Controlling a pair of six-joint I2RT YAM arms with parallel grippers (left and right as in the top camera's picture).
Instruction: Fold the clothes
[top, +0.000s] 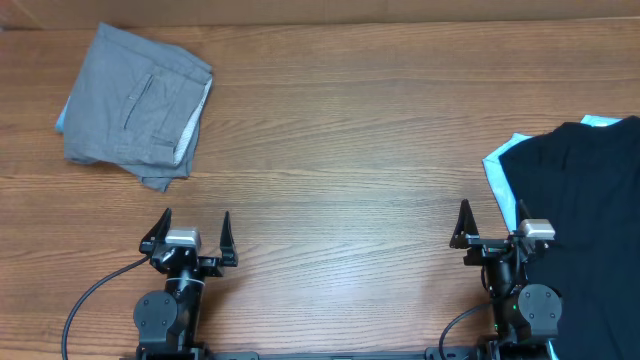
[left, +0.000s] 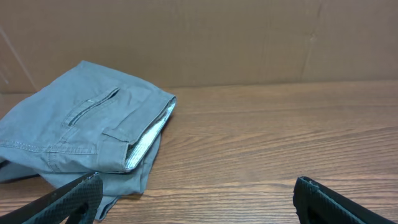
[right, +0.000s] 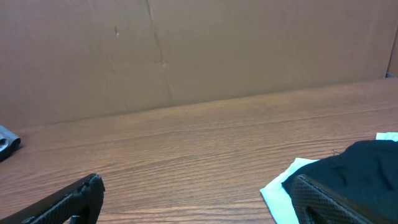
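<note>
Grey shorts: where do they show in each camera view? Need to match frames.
Overhead: the grey shorts lie folded at the upper left.
Left wrist: the shorts fill the left half of the picture.
Right wrist: not clearly in view. A small grey scrap at the left edge may be them.
Shared landmark: the wooden table, which meets the cardboard wall at the back.
</note>
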